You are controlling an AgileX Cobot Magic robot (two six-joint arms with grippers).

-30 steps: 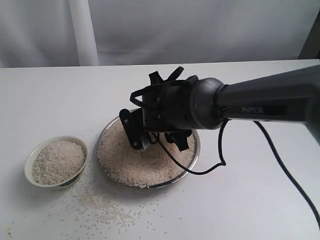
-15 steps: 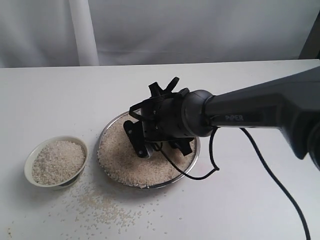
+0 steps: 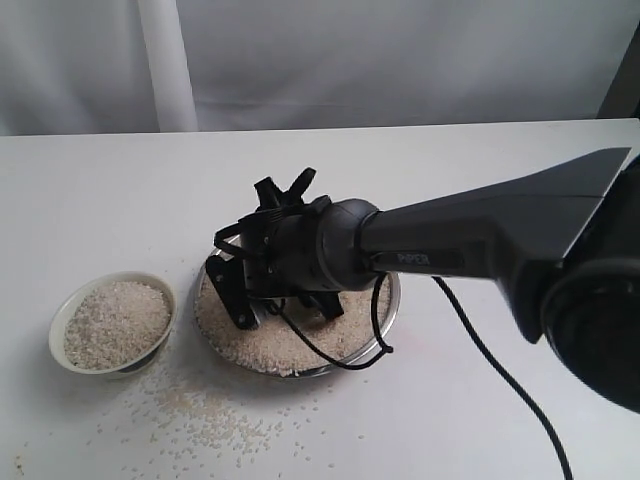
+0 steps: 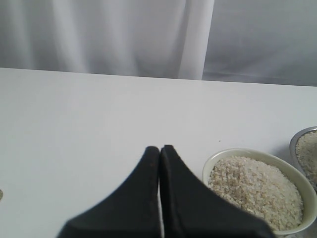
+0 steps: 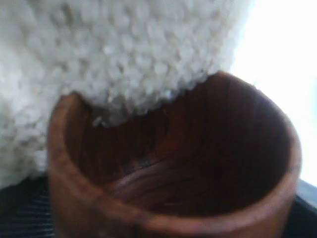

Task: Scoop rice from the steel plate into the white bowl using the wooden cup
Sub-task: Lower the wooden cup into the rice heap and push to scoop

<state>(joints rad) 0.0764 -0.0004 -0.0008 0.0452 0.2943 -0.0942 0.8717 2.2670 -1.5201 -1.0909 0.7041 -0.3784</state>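
Over the left edge of the plate [image 3: 290, 373] we see the right pincer [image 3: 240, 295] reaching across, wrist rolled so that the cup [image 5: 173, 220] lies tipped on its side. The right wrist view shows why: the cup's mouth faces the rice [image 5: 124, 49], with grains heaped against its rim and little inside as yet, so we judge a scoop is just starting. The pincer is clamped on the cup, jaws wide around its barrel. The exterior view hides the cup behind the wrist.

The bowl [image 3: 58, 322] sits near the plate on its left, short carry, already nearly full. Loose grains [image 3: 200, 415] lie on the tabletop [image 3: 100, 200] in front of both dishes, so spills are a risk.

The left pincer [image 4: 159, 148] is parked above bare tabletop beside the bowl, tips pressed together, holding nothing, clear of the working arm.
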